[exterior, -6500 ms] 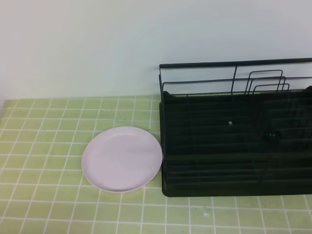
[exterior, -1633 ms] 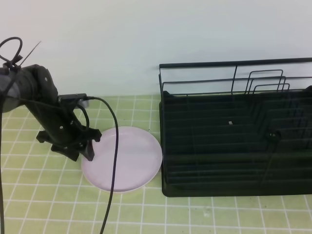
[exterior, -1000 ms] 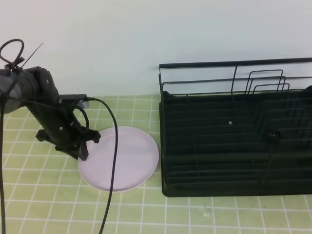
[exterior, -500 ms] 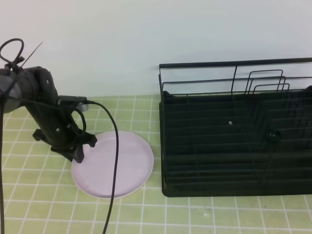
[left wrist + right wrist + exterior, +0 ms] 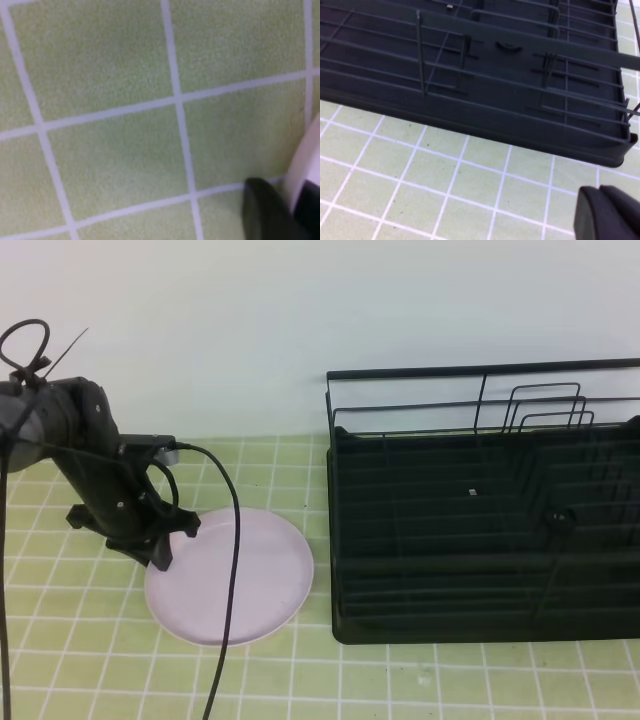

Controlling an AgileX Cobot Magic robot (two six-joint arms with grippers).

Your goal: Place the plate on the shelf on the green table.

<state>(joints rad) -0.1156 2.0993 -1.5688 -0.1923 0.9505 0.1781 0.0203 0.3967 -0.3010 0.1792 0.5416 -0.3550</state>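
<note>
We are reaching our left gripper (image 5: pixel 160 552) down with its jaws nearly together, while our right gripper (image 5: pixel 610 215) is hanging with jaws pressed together.

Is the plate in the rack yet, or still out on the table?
Out. The plate lies flat on the green table, left of the rack and apart from it, with the left gripper at its left rim.

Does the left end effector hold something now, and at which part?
Yes. The left end effector holds the plate by its left rim; the wrist view shows a finger on each side of the rim. The plate lies on the table.
</note>
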